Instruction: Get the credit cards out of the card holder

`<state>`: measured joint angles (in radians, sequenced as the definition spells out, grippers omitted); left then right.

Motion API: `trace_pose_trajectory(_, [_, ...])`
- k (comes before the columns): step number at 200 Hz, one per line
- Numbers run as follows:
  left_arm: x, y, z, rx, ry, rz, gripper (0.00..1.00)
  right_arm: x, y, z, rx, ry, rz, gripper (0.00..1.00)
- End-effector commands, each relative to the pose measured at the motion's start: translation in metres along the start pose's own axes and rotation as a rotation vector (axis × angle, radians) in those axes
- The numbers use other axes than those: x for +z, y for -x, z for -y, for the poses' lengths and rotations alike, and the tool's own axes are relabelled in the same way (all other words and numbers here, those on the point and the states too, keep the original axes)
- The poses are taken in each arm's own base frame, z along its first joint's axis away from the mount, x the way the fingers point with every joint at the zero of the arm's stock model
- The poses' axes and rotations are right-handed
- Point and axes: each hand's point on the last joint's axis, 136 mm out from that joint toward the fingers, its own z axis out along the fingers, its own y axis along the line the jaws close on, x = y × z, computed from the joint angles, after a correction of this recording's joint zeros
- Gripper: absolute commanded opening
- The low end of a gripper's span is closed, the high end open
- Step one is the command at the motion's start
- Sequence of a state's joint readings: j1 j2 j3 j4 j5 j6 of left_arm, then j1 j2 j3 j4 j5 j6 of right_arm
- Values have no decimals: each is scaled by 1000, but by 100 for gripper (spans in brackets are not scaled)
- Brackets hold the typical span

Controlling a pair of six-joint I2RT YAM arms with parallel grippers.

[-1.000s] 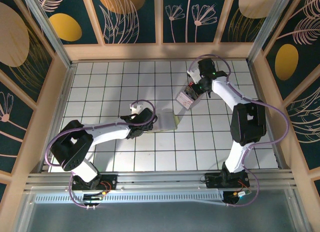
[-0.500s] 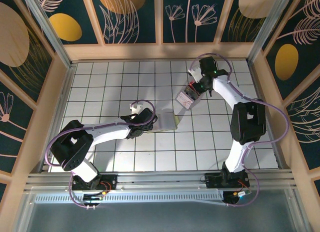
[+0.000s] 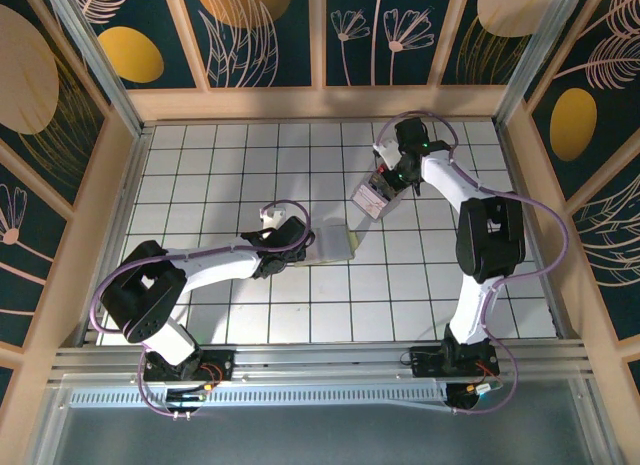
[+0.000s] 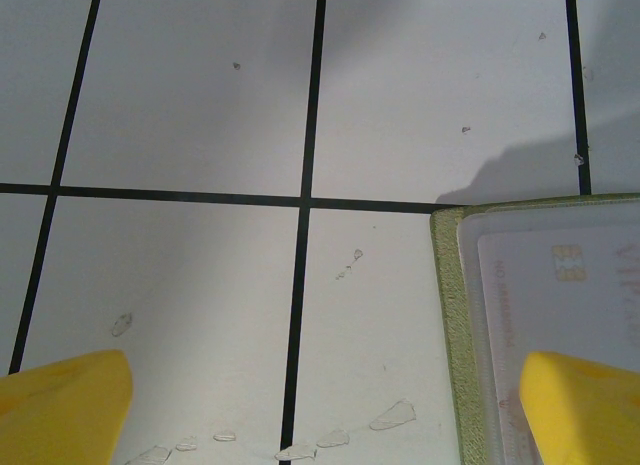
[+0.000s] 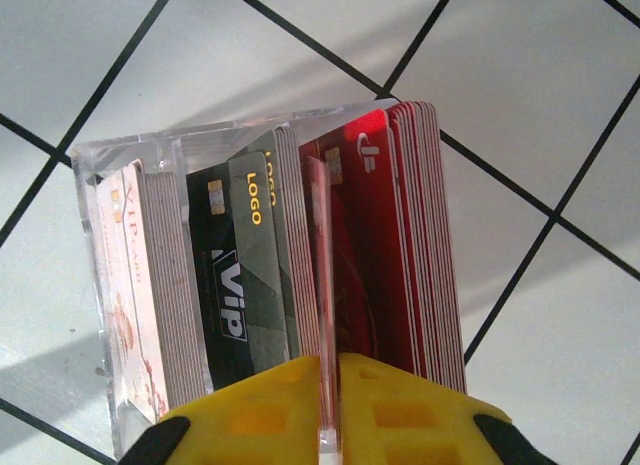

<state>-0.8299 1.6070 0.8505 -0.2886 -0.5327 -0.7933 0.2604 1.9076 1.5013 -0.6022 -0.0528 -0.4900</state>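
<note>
Top external view: both arm bases sit at the near edge of the white tiled table (image 3: pixel 220 165). The left arm reaches inward from the near left. The left gripper (image 3: pixel 303 241) is at the left edge of the card holder (image 3: pixel 340 243), which lies flat near the table's middle. Farther back and to the right, the right gripper (image 3: pixel 388 182) is at a clear box (image 3: pixel 368 200) standing on the tiles, well apart from the holder.

Left wrist view: the left gripper (image 4: pixel 320 413) is released and spread wide. One yellow fingertip (image 4: pixel 60 405) is over bare tile, the other (image 4: pixel 585 405) over the card holder (image 4: pixel 447 315). The holder's yellow-green rim frames a pale card (image 4: pixel 560 315) under a clear sleeve. The card bears a gold chip (image 4: pixel 567 264). Faint lettering at the frame's right edge appears to read "VIP", cut off. Small print along the card's left side is too small to read.

Right wrist view: the right gripper (image 5: pixel 328 405) is clenched on a thin sheet (image 5: pixel 319 245) standing edge-on; whether card or partition, cannot tell. It rises between two stacks in the clear box (image 5: pixel 100 175). Pale stack (image 5: pixel 140 285), left: "VIP" in gold. Dark stack (image 5: pixel 245 285), middle: "LOGO" in yellow, "Vip" in white. Red stack (image 5: pixel 400 265), right: one white mark, not legible
</note>
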Motion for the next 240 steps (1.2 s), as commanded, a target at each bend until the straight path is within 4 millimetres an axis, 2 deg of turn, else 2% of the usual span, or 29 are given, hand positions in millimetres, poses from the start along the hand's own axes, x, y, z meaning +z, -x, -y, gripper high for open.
trace_pose_trajectory(1, [0,5,-4,-3,23,8,99,-7,4,8,13,-20,1,25])
trace_pose_trajectory(30, [-3,8,-4,-9,21,17,99,-31,18,16,37,-62,59,30])
trace_pose_trajectory(56, [-5,12,-4,-16,19,27,99,-63,36,27,97,-128,153,33])
trace_pose_trajectory(88, [-11,19,-4,-44,6,50,99,-105,45,42,295,-237,242,37])
trace_pose_trajectory(110, [-13,25,-10,-90,-1,64,99,-117,41,27,447,-235,274,40])
trace_pose_trajectory(142, [-16,32,-30,-190,3,90,99,-116,34,-33,500,-208,301,43])
trace_pose_trajectory(158, [-17,34,-43,-248,12,108,99,-107,26,-65,536,-163,288,43])
trace_pose_trajectory(167, [-19,33,-50,-280,8,116,99,-99,24,-91,536,-120,277,43])
trace_pose_trajectory(202, [-15,25,-80,-436,-14,123,99,-64,5,-168,544,-30,198,43])
trace_pose_trajectory(240, [-9,9,-115,-620,-31,126,99,-28,-5,-241,469,18,108,44])
